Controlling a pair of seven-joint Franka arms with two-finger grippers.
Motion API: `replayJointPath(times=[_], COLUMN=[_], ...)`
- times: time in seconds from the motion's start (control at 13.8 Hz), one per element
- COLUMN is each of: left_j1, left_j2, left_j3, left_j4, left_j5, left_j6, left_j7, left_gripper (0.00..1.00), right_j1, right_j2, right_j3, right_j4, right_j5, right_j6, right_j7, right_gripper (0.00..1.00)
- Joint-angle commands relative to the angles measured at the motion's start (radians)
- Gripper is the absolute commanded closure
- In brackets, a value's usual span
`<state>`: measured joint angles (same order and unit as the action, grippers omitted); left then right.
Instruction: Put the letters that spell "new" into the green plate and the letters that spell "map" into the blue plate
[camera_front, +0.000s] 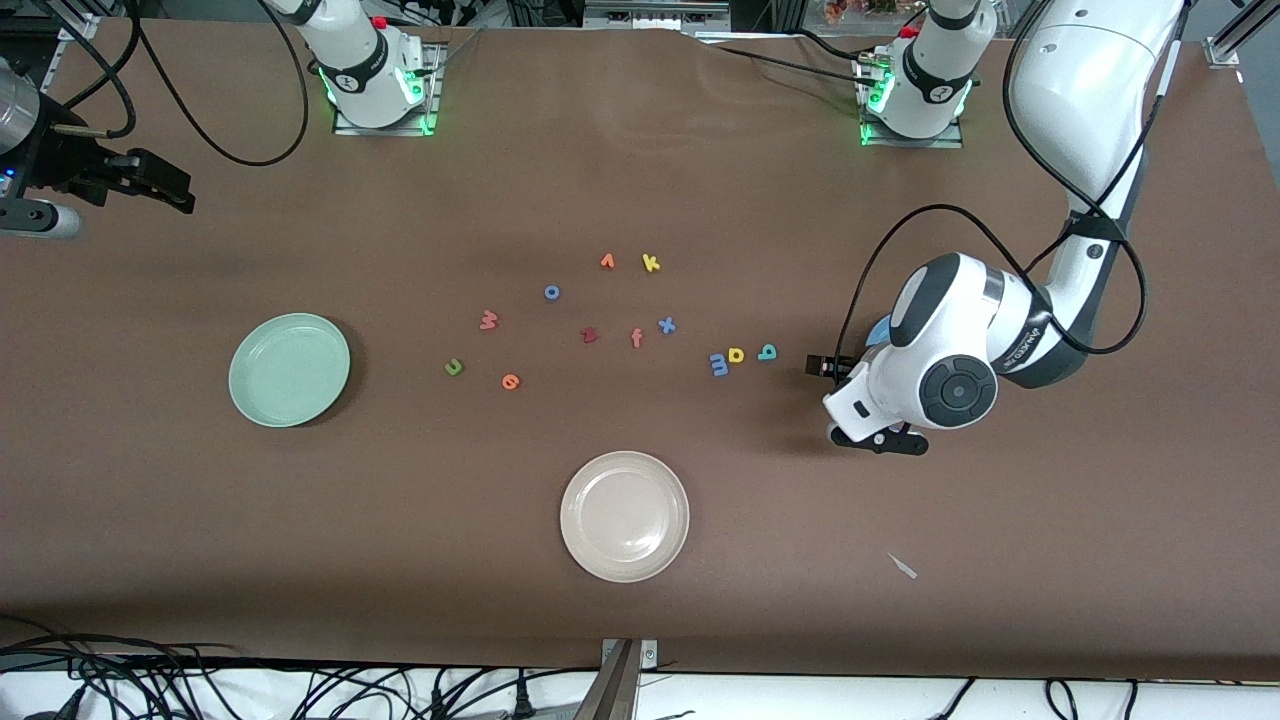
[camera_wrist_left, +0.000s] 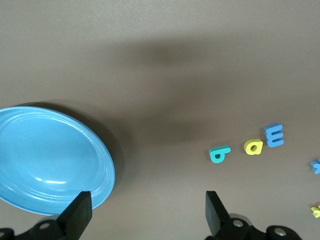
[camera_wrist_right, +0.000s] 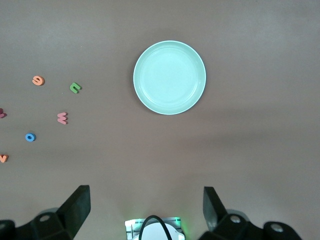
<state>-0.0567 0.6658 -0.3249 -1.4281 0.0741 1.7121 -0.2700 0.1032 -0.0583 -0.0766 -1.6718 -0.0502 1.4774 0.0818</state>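
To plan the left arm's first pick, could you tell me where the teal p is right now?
In the front view the teal p lies on the table toward the left arm's end, beside the yellow a, between it and the open left gripper.

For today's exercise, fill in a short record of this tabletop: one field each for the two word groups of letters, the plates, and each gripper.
new letters: olive n, orange e, red w, all on the table near the green plate
map letters: blue m, yellow a, teal p in a row on the table
blue plate: empty, under the left arm
green plate: empty
beige-white plate: empty, nearest the front camera
left gripper: open, over bare table between blue plate and map letters
right gripper: open, waiting high at its own end of the table
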Motion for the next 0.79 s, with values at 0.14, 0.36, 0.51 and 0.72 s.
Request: replayJointPath(times=[0.14, 0.36, 0.51, 0.72], left_j1=[-0.008, -0.008, -0.008, 0.001], left_j2=[-0.009, -0.011, -0.011, -0.038], left_j3=[0.006, 0.004, 0.006, 0.007], left_j4=[0.005, 0.005, 0.006, 0.089], left_j5=[0.029, 0.029, 0.029, 0.029], left_j6=[-0.006, -0.006, -0.008, -0.008], left_j7=[0.006, 0.006, 0.006, 0.011], left_gripper=[0.0, 0.0, 0.0, 0.0], right_j1=[-0.002, -0.004, -0.002, -0.002], right_j2=[-0.008, -0.008, -0.008, -0.008], right_j3=[-0.003, -0.003, -0.003, -0.003], right_j4=[-0.009, -0.009, -0.009, -0.009], right_j5=[0.016, 0.016, 0.016, 0.016], right_j6=[-0.005, -0.005, -0.006, -0.008], right_j7=[-0.013, -0.013, -0.013, -0.013], right_gripper=[0.0, 0.0, 0.0, 0.0])
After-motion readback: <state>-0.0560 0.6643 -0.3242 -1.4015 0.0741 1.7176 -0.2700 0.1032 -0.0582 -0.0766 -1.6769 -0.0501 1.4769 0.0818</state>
